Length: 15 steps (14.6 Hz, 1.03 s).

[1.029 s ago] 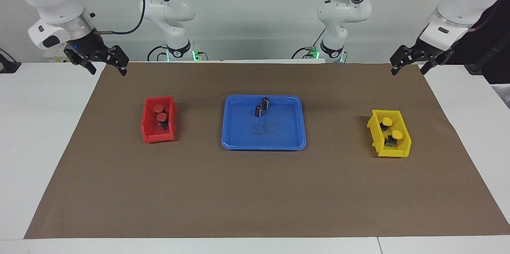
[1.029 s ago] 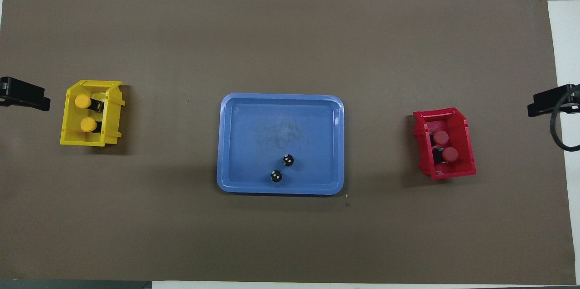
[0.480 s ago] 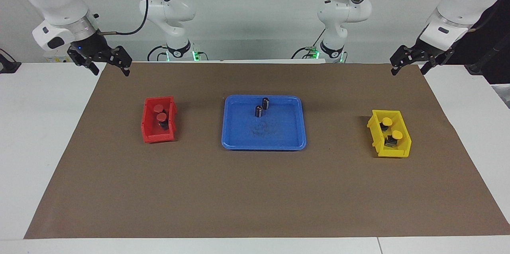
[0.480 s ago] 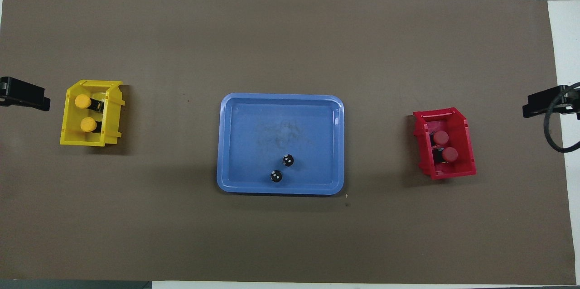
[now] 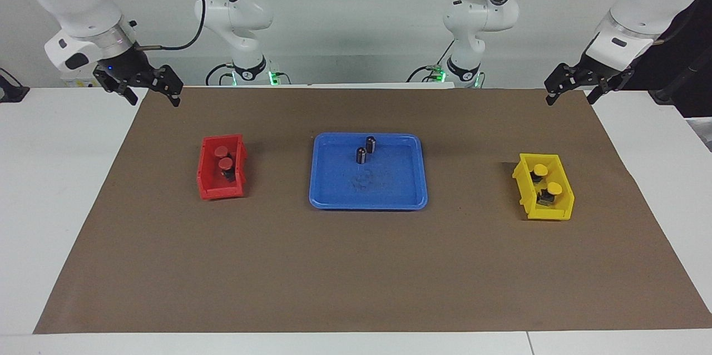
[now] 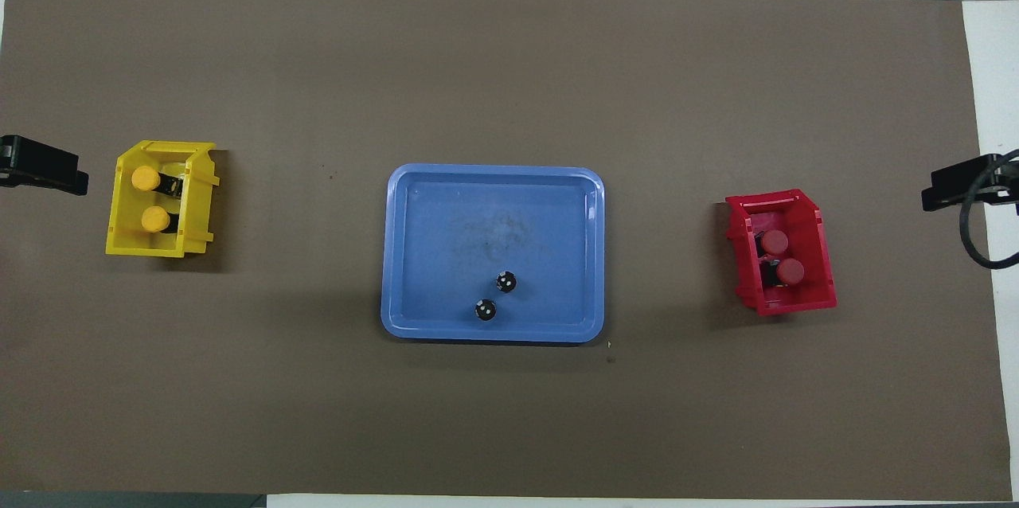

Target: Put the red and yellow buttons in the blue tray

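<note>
right gripper (image 5: pixel 150 90) almost still — on red bin's side

A brown mat (image 5: pixel 356 266) is covering most of the white table (image 5: pixel 50 188). A red bin (image 5: pixel 207 177) is sitting toward the right arm's end and a yellow bin (image 5: pixel 525 195) toward the left arm's end, well apart. Two dark cylinders (image 5: pixel 365 149) are standing upright, just beside each other, between the bins.

Two dark cylinders (image 5: pixel 366 149) stand in the blue tray (image 5: pixel 389 191) at its robot-side edge — the tray's other part lies bare.
</note>
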Motion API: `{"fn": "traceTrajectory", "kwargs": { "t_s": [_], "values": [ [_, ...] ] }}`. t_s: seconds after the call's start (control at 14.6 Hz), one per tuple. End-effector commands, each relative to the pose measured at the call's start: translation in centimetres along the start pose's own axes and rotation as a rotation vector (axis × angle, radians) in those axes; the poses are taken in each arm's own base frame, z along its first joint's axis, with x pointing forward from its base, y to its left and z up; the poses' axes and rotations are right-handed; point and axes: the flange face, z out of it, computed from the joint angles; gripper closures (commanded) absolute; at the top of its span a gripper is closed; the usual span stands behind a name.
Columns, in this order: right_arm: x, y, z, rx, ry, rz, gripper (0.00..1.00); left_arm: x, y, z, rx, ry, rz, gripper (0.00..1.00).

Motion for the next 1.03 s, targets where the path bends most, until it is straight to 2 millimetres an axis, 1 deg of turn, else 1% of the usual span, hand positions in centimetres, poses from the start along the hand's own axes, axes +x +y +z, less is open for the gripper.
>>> {"fn": "traceTrajectory", "kwargs": {
  "t_s": [0.0, 0.14, 0.21, 0.27, 0.41, 0.48, 0.55, 0.69, 0.89, 0.96],
  "values": [
    [-0.8, 0.3, 0.6, 0.01, 0.008, -0.016, 0.12, -0.7, -0.2, -0.1, -0.013, 0.006, -0.006, 0.0],
    [-1.2, -0.4, 1.7, 0.019, 0.005, -0.025, 0.2, -0.7, -0.2, -0.1, -0.013, 0.006, -0.005, 0.0],
    [-1.1, -1.0, 3.0, 0.017, 0.059, -0.038, 0.21, -0.7, -0.1, -0.1, -0.013, 0.006, -0.003, 0.0],
    [-0.8, -2.2, 5.2, 0.017, 0.133, -0.059, 0.22, -0.7, -0.2, -0.1, -0.013, 0.006, -0.005, 0.0],
    [-0.3, -5.4, 8.7, 0.059, 0.15, -0.09, 0.22, -0.7, -0.2, -0.1, -0.013, 0.005, -0.005, 0.0],
    [0.5, -6.3, 10.9, 0.074, 0.137, -0.079, 0.23, -0.7, -0.2, -0.1, -0.013, 0.005, -0.006, 0.0],
    [0.9, -6.8, 12.4, 0.073, 0.123, -0.084, 0.24, -0.7, -0.2, -0.1, -0.013, 0.005, -0.005, 0.0],
    [1.5, -6.9, 15.4, 0.071, 0.115, -0.083, 0.25, -0.7, -0.1, -0.1, -0.013, 0.006, -0.003, 0.0],
    [1.4, -6.3, 19.6, 0.067, 0.131, -0.07, 0.29, -0.7, -0.2, -0.1, -0.013, 0.005, -0.005, 0.0],
    [1.3, -6.3, 20.4, 0.066, 0.145, -0.068, 0.3, -0.7, -0.1, -0.1, -0.013, 0.006, -0.003, 0.0]
  ]
}}
